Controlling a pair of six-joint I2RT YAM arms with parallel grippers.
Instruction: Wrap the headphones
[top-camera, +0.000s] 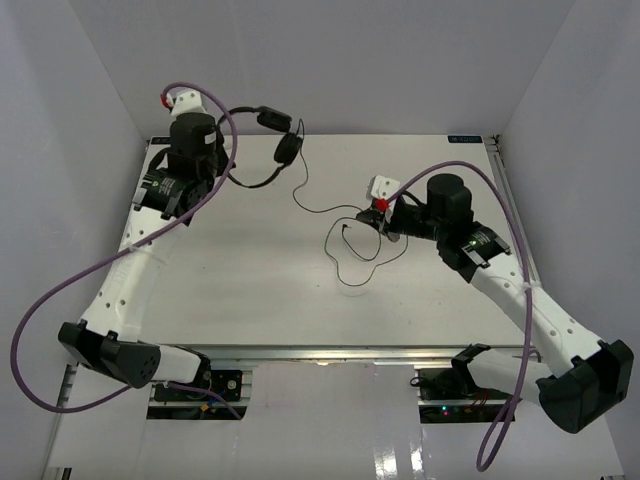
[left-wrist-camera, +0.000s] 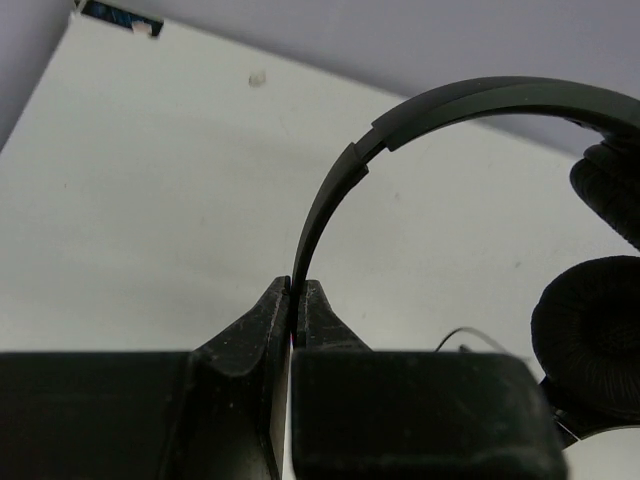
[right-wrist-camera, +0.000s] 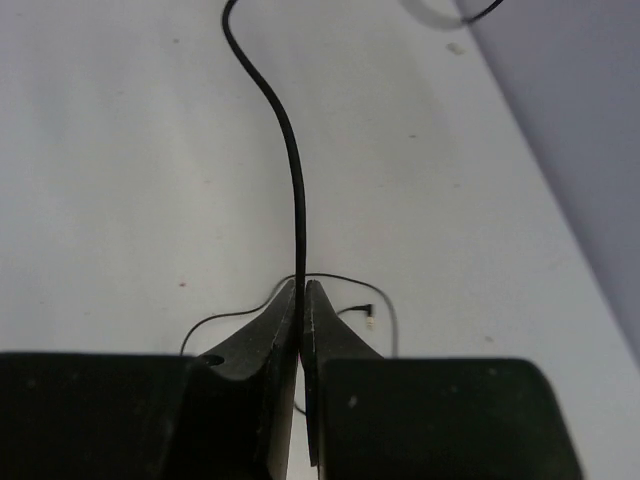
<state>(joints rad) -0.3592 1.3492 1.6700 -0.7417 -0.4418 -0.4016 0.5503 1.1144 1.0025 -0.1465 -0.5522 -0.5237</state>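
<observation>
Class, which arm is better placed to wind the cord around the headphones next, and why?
Right: the right gripper pinches the cord, free to carry it; the left gripper is clamped on the headband, likely steadying the headphones.

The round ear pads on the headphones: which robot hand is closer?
Left. The left hand pinches the headband, just along from the ear pads. The right hand is far across the table, pinching the cord.

White tabletop (top-camera: 250, 300), matte, faintly speckled up close. Lying directly on it, right of centre: slack loops of thin black headphone cord (top-camera: 346, 285), plug end (right-wrist-camera: 370, 312) resting flat among them. Stuck at the far right corner: a small dark label (top-camera: 465, 139).
</observation>
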